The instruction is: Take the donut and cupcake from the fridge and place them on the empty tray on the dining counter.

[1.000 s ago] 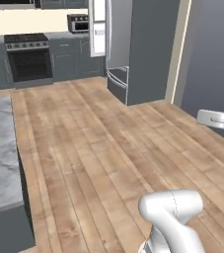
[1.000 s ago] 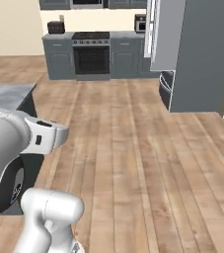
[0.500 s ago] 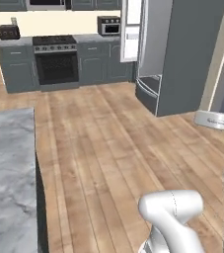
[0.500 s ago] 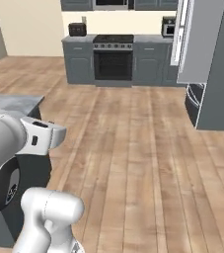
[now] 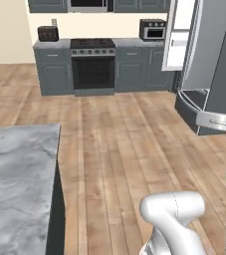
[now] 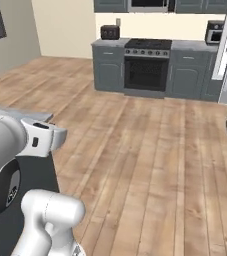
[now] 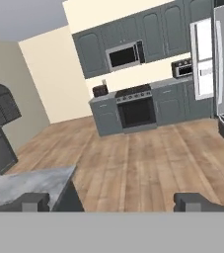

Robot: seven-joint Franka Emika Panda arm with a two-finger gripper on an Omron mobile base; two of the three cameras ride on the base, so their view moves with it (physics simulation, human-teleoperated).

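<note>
Gripper [image 7: 111,201] jaws spread wide, holding nothing — marble dining counter [image 5: 15,169] at left, fridge [image 5: 209,55] door ajar beyond.

Base views: behind arm, facing far stove [image 5: 93,64].
Hand view: tilted, perhaps higher.
Shared: stove, fridge [image 5: 211,55].

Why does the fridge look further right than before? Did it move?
No. The fridge stands beside the same grey cabinets as earlier. The stove and floor slid across the left base view with it, so the base turned.
</note>
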